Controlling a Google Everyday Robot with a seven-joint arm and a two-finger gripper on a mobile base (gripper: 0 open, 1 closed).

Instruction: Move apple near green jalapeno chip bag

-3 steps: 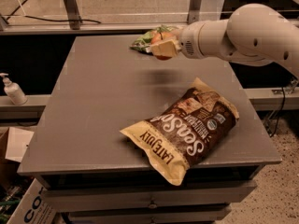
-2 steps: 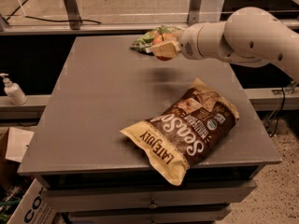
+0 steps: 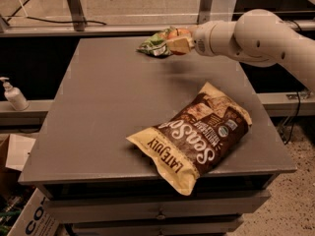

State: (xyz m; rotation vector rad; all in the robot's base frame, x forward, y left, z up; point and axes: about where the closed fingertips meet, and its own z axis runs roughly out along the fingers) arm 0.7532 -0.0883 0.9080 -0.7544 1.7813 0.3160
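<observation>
A grey desk [image 3: 113, 107] fills most of the camera view, with 12 o'clock taken as its far edge. The white arm [image 3: 256, 36] reaches in from the 2 o'clock side and ends over the far edge, close to 12 o'clock.

There the gripper [image 3: 176, 39] is closed on the apple [image 3: 177, 32]. The red-orange fruit shows just above a tan finger [image 3: 181, 45] that crosses in front of it. A soft shadow lies on the desk below, toward 6 o'clock from the gripper.

The green jalapeno chip bag [image 3: 153, 46] lies crumpled at the far edge, at about 12 o'clock on the desk. The apple sits immediately at the 3 o'clock side of this bag. From this angle the two seem to be touching or very nearly so, but I cannot tell which.

A much larger brown-and-yellow chip bag [image 3: 197, 136] lies flat at about 5 o'clock on the desk, well apart from the green one. Its long axis runs diagonally, and one yellow corner hangs over the near edge.

Off the desk at 9 o'clock, a white pump bottle [image 3: 14, 96] stands upright on a lower ledge. At about 7 o'clock, on the floor, there is a cardboard box [image 3: 29, 215] with dark lettering.
</observation>
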